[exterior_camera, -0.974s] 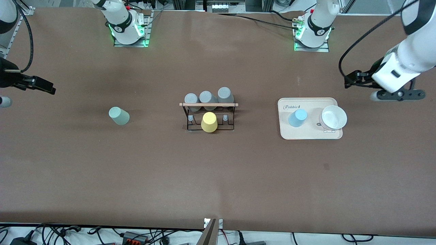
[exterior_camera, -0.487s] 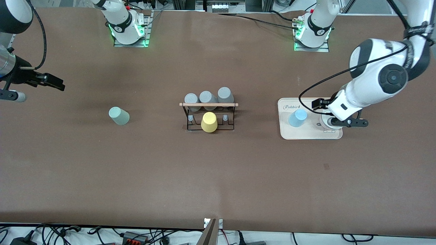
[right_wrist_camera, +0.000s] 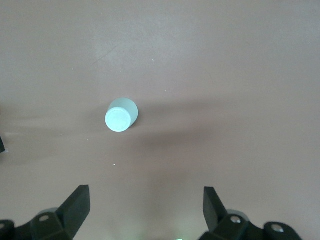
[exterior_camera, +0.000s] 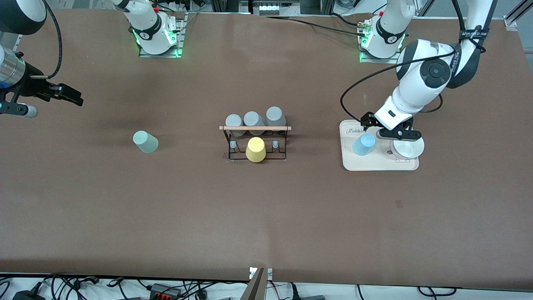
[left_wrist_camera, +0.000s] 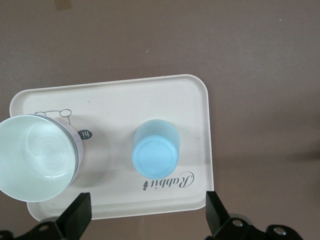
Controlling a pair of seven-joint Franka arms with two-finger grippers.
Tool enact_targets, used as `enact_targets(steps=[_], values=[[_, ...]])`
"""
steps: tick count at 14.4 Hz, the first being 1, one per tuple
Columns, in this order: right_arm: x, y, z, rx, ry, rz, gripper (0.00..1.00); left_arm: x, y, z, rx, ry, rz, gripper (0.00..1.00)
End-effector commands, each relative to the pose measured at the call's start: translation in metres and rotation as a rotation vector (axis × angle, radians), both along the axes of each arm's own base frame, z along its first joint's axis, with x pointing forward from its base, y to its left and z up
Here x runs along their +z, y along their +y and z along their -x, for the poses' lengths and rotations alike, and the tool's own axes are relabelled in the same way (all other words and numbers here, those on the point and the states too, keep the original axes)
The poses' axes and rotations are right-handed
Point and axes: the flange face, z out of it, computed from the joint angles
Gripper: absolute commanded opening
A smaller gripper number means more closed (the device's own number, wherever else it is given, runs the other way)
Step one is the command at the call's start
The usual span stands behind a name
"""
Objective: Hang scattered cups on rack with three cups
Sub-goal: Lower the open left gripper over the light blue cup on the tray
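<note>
Right gripper (exterior_camera: 62, 95) up in the air over bare brown table (exterior_camera: 266, 216) at the right arm's end — fingers spread wide, holding nothing; the right wrist view shows both black fingertips (right_wrist_camera: 75, 202) apart with the cup well clear of them.

Pale mint-green tapered handleless cup (exterior_camera: 145, 141) stands upside down on the table, toward the right arm's end, well apart from the rack.

Small black wire-frame rack with a light wooden rod across its top (exterior_camera: 255, 128) sits mid-table. Three grey cups (exterior_camera: 253, 120) hang inverted in a row on its pegs, farther from the front camera than the rod. One yellow tapered cup (exterior_camera: 255, 149) is inverted on the middle peg of the nearer row; a bare peg shows on each side of it.

Cream rectangular tray with rounded corners (exterior_camera: 352, 164) lies toward the left arm's end. Light blue tapered handleless cup (exterior_camera: 363, 144) stands upside down on it, beside a white round bowl (exterior_camera: 410, 148), not touching.

Left gripper (exterior_camera: 377, 127) hovers over the tray, well higher than the blue cup and off to one side of it — fingers wide apart, nothing held.
</note>
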Motion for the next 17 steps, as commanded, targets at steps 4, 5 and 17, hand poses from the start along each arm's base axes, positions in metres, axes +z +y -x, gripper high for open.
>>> enact_targets(steps=[4, 5, 17], values=[[0.000, -0.002, 0.005, 0.008, -0.006, -0.009, 1.00, -0.015, 0.001, -0.001, 0.010, -0.036, -0.006, 1.00], [0.000, -0.001, 0.005, 0.010, -0.006, -0.011, 1.00, -0.019, 0.000, 0.000, 0.010, -0.033, -0.005, 1.00], [-0.003, -0.001, 0.007, 0.006, 0.021, -0.018, 1.00, -0.098, -0.008, 0.015, -0.019, -0.116, 0.050, 1.00]])
